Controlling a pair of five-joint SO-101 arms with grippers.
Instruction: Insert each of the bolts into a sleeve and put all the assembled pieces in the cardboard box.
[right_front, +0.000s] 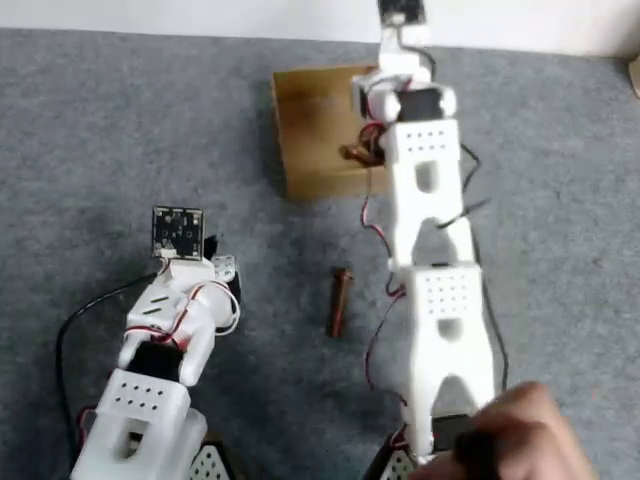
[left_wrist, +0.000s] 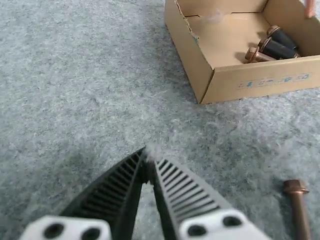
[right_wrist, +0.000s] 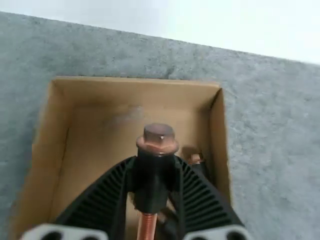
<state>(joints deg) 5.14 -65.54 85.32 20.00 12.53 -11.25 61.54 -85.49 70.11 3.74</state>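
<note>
A grey, carpet-covered tabletop (right_front: 100, 120) carries everything. Two white jointed arms stand side by side on it. The right arm (right_front: 430, 200) stretches out over the far side of the tabletop, and the left arm (right_front: 160, 350) is bent back near its base. An open brown cardboard box (right_front: 310, 130) sits under the far end of the right arm, well apart from the left arm.

The right gripper (right_wrist: 155, 165) hangs above the box's opening. Its black ribbed jaws are clamped on a black cylindrical sleeve (right_wrist: 151, 185). A copper-coloured flanged bolt (right_wrist: 158, 140) runs through this sleeve, with its head out at one end and its threaded shank out at the other.

The left gripper (left_wrist: 149, 160) hovers low over bare carpet with its jaws pressed together and nothing between them.

Two more black sleeves with copper bolts through them (left_wrist: 277, 44) lie side by side inside the box, against one wall.

A loose copper-coloured bolt (right_front: 339, 300) with no sleeve lies flat on the carpet between the two arms, outside the box and near the left gripper.
</note>
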